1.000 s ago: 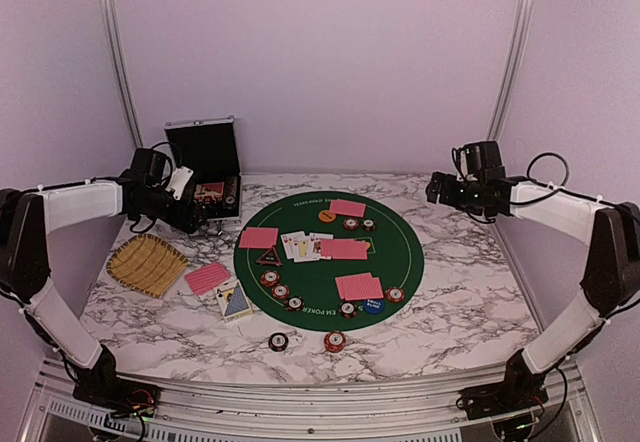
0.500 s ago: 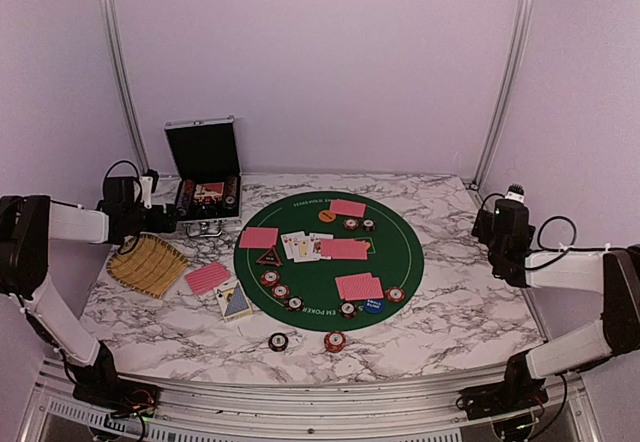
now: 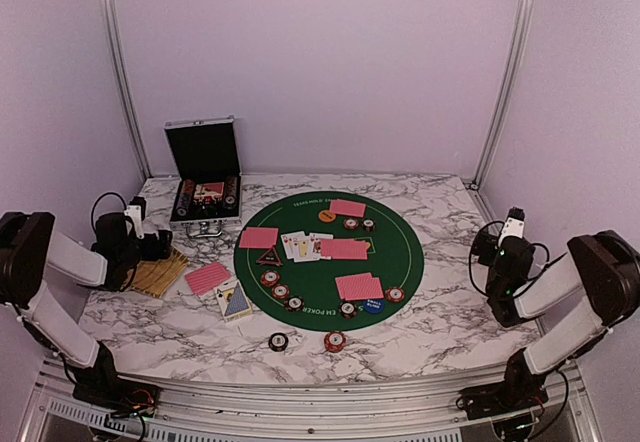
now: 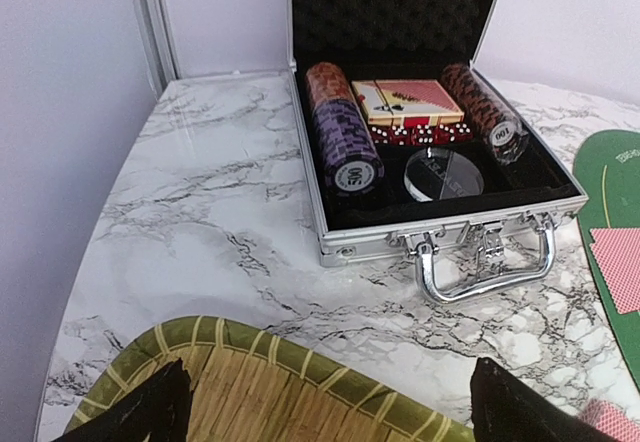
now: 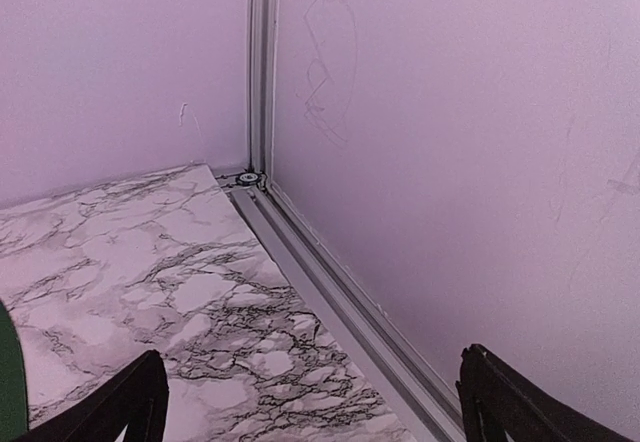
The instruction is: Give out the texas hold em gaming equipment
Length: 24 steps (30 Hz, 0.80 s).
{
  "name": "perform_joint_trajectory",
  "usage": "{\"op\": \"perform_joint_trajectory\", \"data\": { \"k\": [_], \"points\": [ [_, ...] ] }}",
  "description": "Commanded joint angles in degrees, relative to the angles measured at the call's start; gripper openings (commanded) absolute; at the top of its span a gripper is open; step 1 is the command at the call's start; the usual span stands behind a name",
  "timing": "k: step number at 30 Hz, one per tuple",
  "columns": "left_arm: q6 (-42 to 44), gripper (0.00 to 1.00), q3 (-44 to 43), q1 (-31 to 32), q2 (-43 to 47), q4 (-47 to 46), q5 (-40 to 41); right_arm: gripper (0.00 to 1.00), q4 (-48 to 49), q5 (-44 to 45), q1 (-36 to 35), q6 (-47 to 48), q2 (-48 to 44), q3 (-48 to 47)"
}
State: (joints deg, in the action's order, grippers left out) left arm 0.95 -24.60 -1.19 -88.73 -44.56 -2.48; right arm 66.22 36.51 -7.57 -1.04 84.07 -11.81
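Note:
The texas hold em gaming equipment lies on and around a round green mat point(image 3: 328, 257). Red-backed cards point(image 3: 359, 286) sit in several piles, with face-up cards point(image 3: 305, 246) at the middle. Striped chips point(image 3: 280, 290), a blue disc point(image 3: 373, 305), an orange disc point(image 3: 326, 216) and a dark triangular marker point(image 3: 268, 256) also rest on the mat. Two chips point(image 3: 334, 341) lie off it near the front. My left gripper point(image 3: 150, 245) point(image 4: 325, 417) hangs open and holds nothing over the straw tray point(image 4: 250, 382). My right gripper point(image 3: 497, 237) point(image 5: 310, 402) is open and holds nothing by the right wall.
The open silver case point(image 4: 430, 232) stands at the back left with chip stacks point(image 4: 345, 142), a card deck point(image 4: 405, 102) and a clear disc point(image 4: 443, 174) inside. A card box point(image 3: 234, 300) and a red card pile point(image 3: 207, 277) lie left of the mat. A metal rail point(image 5: 340, 292) edges the table's right side.
Both arms have pulled back and sunk low at their sides. The left gripper left the case for the straw tray; the right one swung out to the right edge.

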Motion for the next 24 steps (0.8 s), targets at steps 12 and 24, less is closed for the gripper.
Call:
{"op": "perform_joint_trajectory", "data": {
  "k": [12,24],
  "points": [
    [-1.6,0.99,10.0,-0.3,0.9,-26.9,1.8,0.99,14.1,-15.2,2.8,4.8,8.1,-1.4],
    [-1.7,0.99,10.0,-0.3,0.9,-27.0,1.9,0.99,14.6,-15.9,3.4,4.5,7.9,-1.0]
  ]
}}
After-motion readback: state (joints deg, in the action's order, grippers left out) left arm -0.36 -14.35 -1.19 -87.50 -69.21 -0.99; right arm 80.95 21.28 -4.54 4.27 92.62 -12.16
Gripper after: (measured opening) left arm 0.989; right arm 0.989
